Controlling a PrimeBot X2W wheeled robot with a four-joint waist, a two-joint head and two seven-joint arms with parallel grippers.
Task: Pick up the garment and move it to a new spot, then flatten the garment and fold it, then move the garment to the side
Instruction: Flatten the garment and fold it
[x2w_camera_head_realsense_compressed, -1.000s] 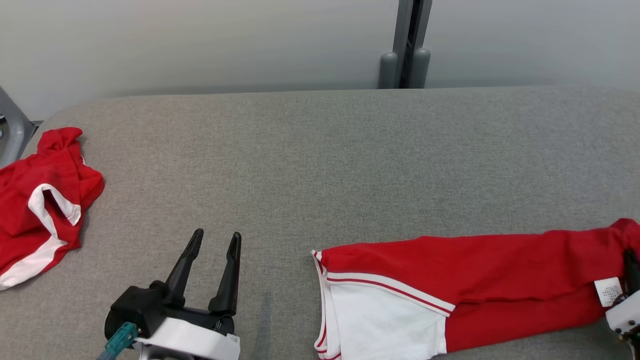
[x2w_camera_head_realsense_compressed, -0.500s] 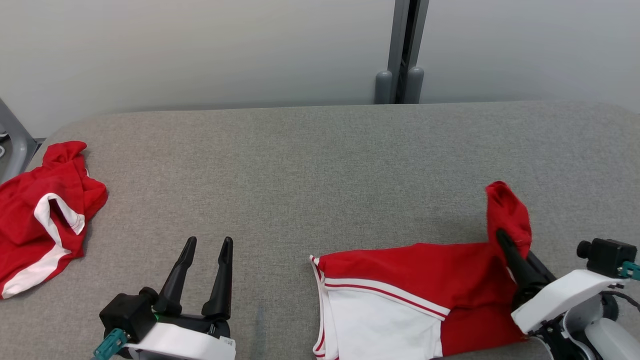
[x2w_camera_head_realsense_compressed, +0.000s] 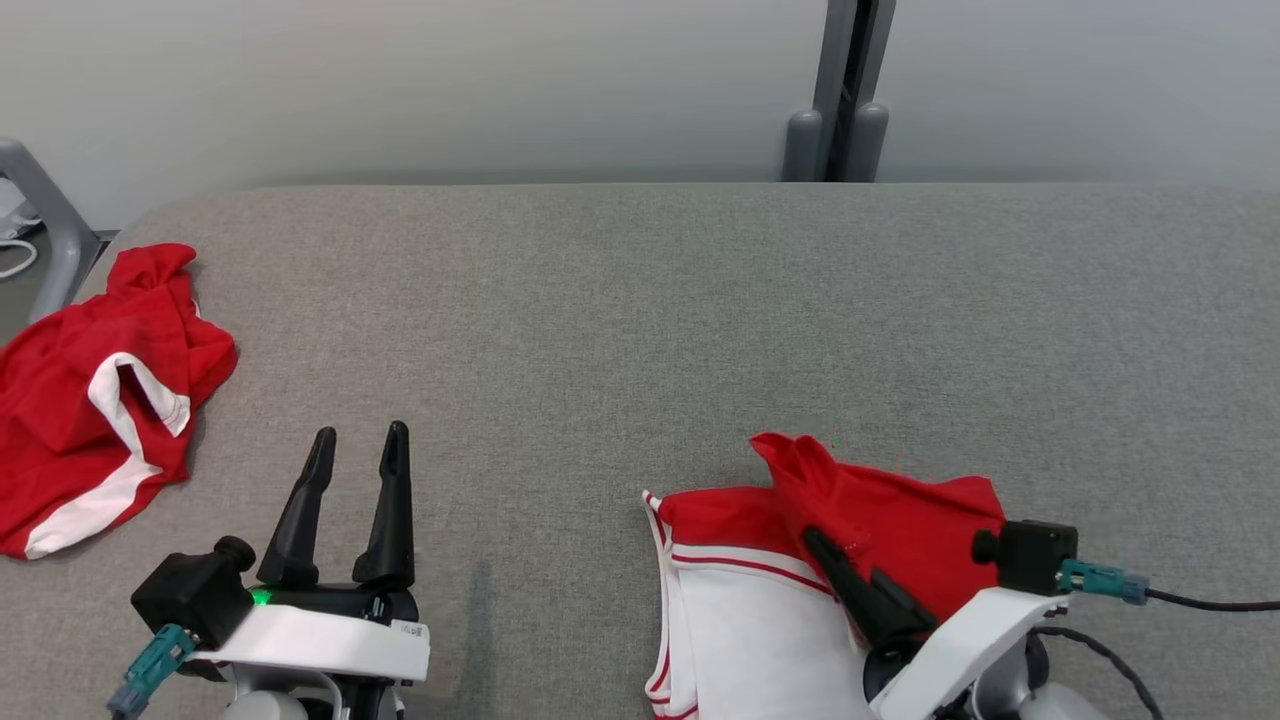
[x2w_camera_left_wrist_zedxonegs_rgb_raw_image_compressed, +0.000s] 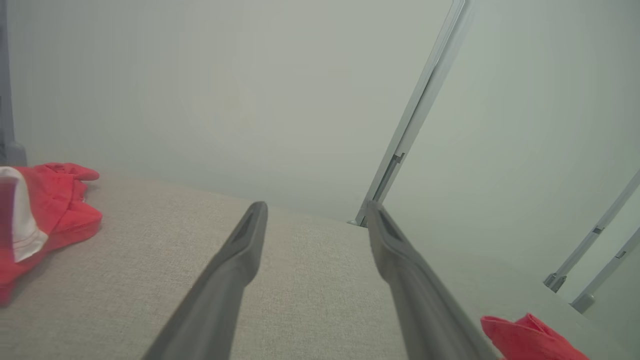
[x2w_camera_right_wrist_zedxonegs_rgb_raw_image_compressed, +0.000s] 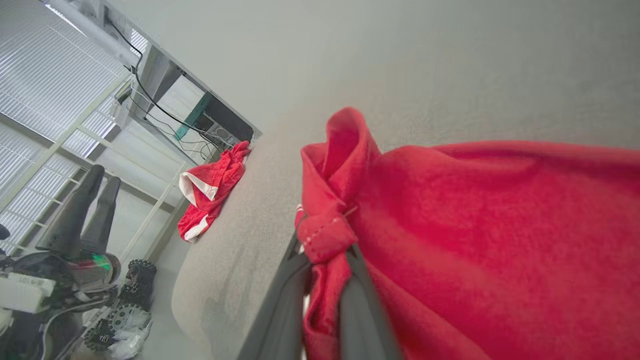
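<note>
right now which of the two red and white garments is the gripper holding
The red and white garment at near right, pinched by the right gripper; the other garment lies crumpled at the left, untouched.

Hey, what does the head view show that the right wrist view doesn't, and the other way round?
Head view adds the grey post behind the table, and the right arm's wrist camera. Right wrist view adds window blinds, floor clutter, and cloth bunched between the fingers. Both: right gripper shut on the garment, left gripper open, second red garment at the table's left end.
</note>
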